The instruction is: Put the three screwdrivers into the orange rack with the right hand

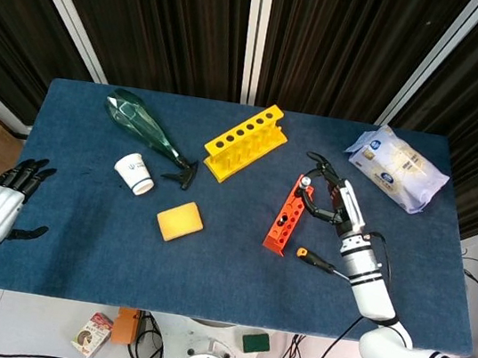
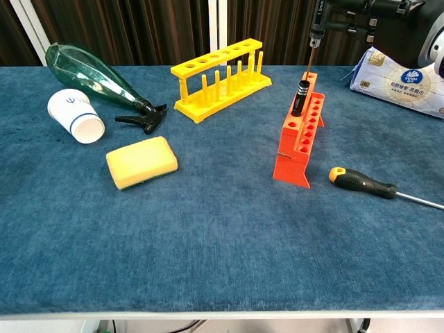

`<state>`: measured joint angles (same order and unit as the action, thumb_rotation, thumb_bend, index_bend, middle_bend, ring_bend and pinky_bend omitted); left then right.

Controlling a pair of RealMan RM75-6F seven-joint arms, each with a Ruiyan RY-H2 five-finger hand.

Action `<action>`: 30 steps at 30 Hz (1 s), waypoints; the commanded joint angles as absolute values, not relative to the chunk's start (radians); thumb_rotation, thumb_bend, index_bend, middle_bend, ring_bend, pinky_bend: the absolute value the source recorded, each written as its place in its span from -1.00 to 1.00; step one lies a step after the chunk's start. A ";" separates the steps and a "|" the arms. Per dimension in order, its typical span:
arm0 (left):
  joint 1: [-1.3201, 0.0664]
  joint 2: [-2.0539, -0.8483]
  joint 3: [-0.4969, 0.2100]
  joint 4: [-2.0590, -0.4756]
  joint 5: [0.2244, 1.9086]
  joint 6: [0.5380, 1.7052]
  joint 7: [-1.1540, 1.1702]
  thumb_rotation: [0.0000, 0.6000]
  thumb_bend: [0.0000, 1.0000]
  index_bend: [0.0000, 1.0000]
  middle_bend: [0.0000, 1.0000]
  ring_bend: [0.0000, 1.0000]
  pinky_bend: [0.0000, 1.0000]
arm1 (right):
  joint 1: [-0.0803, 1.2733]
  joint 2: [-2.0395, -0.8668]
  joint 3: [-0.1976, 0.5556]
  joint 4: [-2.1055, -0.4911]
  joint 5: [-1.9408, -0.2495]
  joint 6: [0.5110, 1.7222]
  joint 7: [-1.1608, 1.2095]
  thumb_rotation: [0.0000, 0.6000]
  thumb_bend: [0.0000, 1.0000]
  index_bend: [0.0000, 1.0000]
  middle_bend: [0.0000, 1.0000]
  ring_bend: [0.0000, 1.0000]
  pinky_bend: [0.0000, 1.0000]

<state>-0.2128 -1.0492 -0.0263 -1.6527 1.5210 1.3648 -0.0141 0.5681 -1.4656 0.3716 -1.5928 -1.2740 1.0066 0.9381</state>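
right hand [image 1: 333, 202] pinches a black precision screwdriver [image 2: 316, 24] upright above the orange rack [image 2: 300, 134] at centre-right; lower it straight, tip in a hole; left hand [image 1: 3, 202] open, empty, at 8 o'clock

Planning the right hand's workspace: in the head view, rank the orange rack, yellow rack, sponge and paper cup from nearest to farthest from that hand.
Measured from the right hand:
1. Orange rack, just to its left, under the fingers.
2. Yellow rack, farther left and toward the back.
3. Sponge, left of centre, about midway between front and back.
4. Paper cup, farthest left.

Yellow rack [image 1: 245, 141], sponge [image 1: 180, 221], cup [image 1: 134, 173]
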 commanded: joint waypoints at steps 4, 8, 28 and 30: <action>-0.212 -1.051 -0.025 -1.649 1.521 1.363 -0.017 1.00 -0.93 -0.76 -0.91 -0.94 -0.62 | 0.567 -1.470 0.365 -1.587 -1.274 1.007 0.937 1.00 -0.20 0.39 -0.78 -1.00 -1.00; -0.212 -1.053 -0.024 -1.647 1.521 1.363 -0.017 1.00 -0.93 -0.76 -0.91 -0.94 -0.62 | 0.565 -1.477 0.356 -1.570 -1.270 1.002 0.940 1.00 -0.20 0.39 -0.78 -1.00 -1.00; -0.213 -1.055 -0.023 -1.647 1.509 1.351 -0.007 1.00 -0.93 -0.76 -0.93 -0.94 -0.62 | 0.568 -1.520 0.321 -1.468 -1.276 0.964 0.966 1.00 -0.23 0.40 -0.78 -1.00 -1.00; -0.212 -1.055 -0.022 -1.646 1.509 1.353 -0.009 1.00 -0.93 -0.76 -0.93 -0.94 -0.62 | 0.568 -1.524 0.320 -1.463 -1.274 0.962 0.962 1.00 -0.23 0.40 -0.78 -1.00 -1.00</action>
<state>-0.2121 -1.0546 -0.0225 -1.6461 1.5092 1.3528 -0.0088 0.5677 -1.5228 0.3204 -1.4638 -1.2746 0.9622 0.9629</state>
